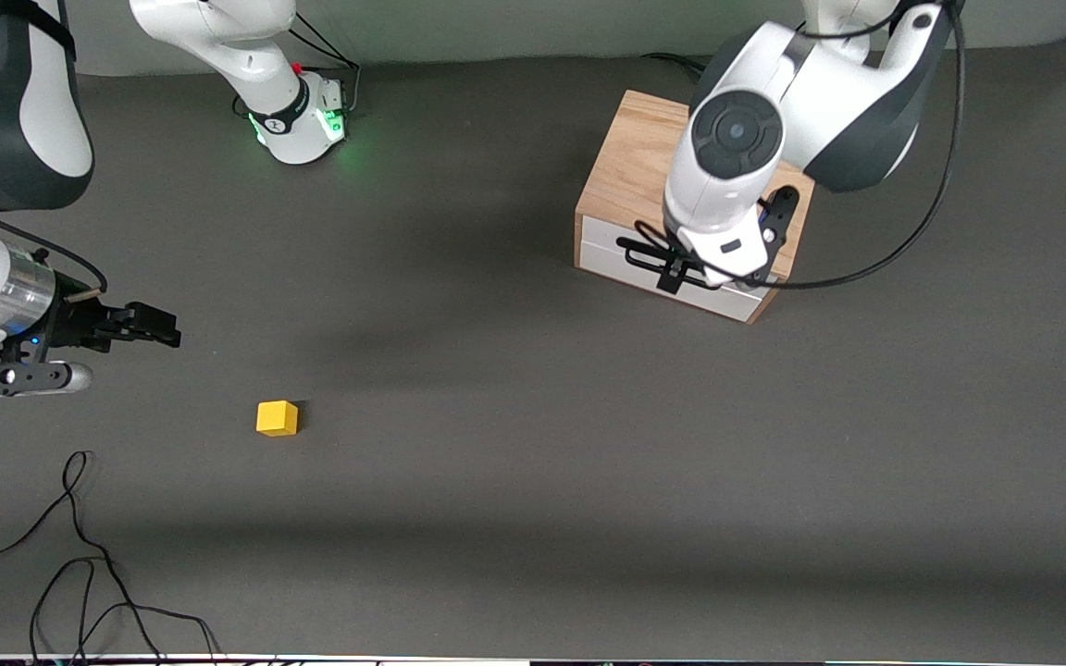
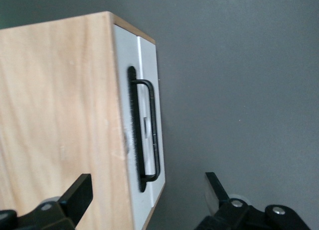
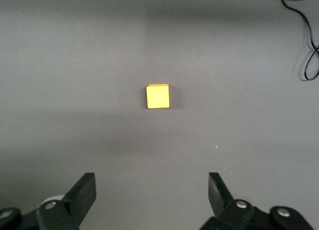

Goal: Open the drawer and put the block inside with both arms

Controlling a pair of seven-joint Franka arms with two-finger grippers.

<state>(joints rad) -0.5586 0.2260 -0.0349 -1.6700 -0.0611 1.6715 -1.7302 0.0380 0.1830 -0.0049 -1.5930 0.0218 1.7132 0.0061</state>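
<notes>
Drawer shut, flush in the wooden cabinet, which sits on the table toward the left arm's end. Left gripper hovers over the cabinet's front edge, jaws spread wide, well above the black bar handle and not touching it. Block rests on the table toward the right arm's end, nearer the front camera than the cabinet, well apart from it. Right gripper hangs near the block, jaws released, holding nothing. Loose black cable lies near the front table edge.
</notes>
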